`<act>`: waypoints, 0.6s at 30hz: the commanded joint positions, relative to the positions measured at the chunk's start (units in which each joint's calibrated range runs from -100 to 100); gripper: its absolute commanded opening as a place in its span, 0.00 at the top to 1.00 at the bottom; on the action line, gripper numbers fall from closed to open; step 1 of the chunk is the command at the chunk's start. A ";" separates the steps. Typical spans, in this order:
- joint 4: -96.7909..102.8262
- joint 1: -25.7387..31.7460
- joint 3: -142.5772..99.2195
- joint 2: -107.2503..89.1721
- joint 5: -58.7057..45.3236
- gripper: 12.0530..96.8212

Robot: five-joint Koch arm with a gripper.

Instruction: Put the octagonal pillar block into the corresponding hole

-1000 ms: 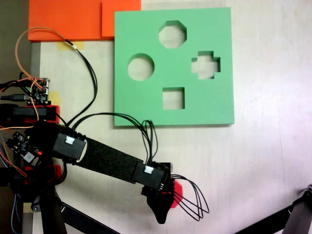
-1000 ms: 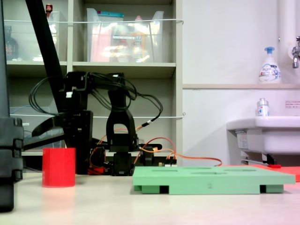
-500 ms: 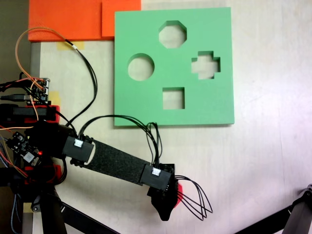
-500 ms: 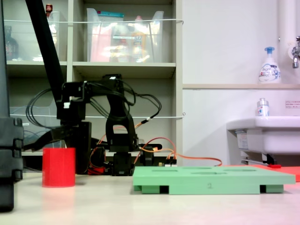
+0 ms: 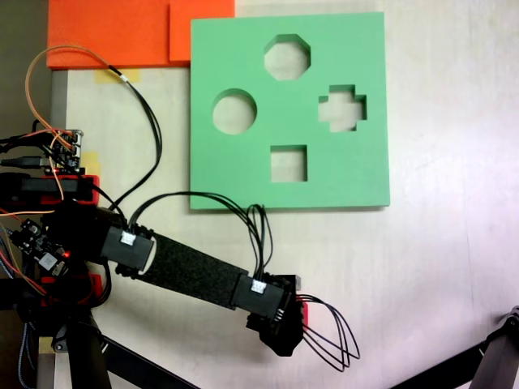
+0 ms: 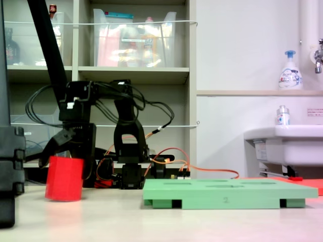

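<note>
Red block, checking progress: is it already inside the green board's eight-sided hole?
No, the red block sits on the table, left of the green board.

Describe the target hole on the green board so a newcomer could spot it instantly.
In the top-down fixed view, find the flat green foam board at the top centre of the table. The eight-sided cut-out sits nearest the board's upper edge, above the round, cross-shaped and square holes. It alone has eight straight sides with clipped corners.

Orange foam sheets (image 5: 113, 32), perhaps stacked.
</note>
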 commanded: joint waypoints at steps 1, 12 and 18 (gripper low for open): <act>-2.21 -0.29 -1.16 0.47 -0.39 0.70; -9.92 -0.59 -1.45 -2.74 0.29 0.72; -17.23 -0.20 -1.36 -11.54 2.54 0.72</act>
